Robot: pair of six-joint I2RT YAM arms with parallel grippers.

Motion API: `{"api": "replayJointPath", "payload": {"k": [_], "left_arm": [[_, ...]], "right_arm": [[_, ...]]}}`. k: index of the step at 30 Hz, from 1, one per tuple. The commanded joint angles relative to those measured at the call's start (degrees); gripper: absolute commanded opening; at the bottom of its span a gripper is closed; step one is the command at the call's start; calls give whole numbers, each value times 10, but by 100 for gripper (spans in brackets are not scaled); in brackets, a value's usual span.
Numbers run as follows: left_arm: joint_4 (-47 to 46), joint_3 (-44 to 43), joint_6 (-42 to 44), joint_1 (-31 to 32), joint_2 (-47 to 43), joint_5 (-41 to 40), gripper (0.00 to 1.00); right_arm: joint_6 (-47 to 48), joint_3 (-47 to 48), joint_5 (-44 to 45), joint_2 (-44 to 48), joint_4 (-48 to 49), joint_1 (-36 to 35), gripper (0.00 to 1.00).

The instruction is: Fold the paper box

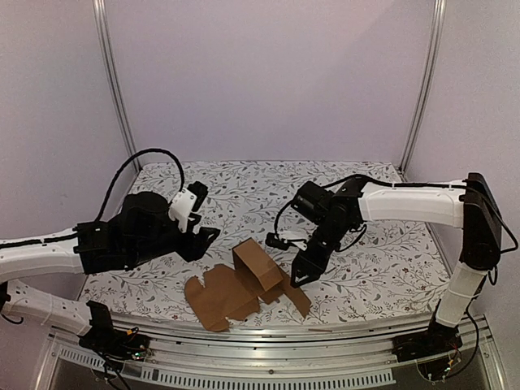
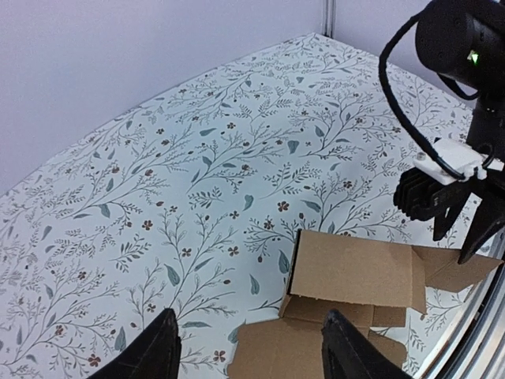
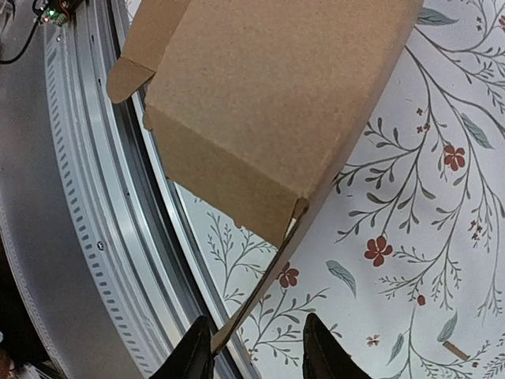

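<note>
Rail (image 1: 268, 333) running along table (image 1: 366, 260) front, just beside box (image 1: 258, 264); box lying partly folded, long axis running left-right. Right pincer (image 3: 254, 347) spread, straddling flap edge. Left pincer (image 1: 210, 237) spread, hovering left.

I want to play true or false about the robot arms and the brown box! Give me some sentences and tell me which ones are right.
1. The brown cardboard paper box lies on a white tablecloth printed with leaves and flowers. True.
2. The box is still one completely flat sheet. False: part of it already stands up folded, and other flaps lie flat.
3. The left end effector is gripping the box. False: it is open and empty, away from the cardboard.
4. A thin cardboard flap runs in between the fingers of the right end effector. True.
</note>
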State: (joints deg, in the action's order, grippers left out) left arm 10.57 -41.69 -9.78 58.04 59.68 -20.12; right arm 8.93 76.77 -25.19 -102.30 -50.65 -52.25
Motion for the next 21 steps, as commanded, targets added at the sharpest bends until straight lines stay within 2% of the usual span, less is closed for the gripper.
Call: {"api": "replayJointPath", "payload": {"k": [1,4,8,14,21], "left_arm": [[21,18,72,49,-25,-77,60],[22,12,127,95,-22,-120,59],[22,-12,209,158,7,-171,59],[40,-49,329,222,75,-220,59],[149,-125,357,210,130,-144,58]], "right_arm": [[-25,21,20,-20,-22,-2,32],[-28,25,28,-22,-24,-1,16],[-25,32,23,-30,-26,9,0],[-16,61,-28,-61,-36,55,0],[7,91,-57,-83,-37,86,0]]}}
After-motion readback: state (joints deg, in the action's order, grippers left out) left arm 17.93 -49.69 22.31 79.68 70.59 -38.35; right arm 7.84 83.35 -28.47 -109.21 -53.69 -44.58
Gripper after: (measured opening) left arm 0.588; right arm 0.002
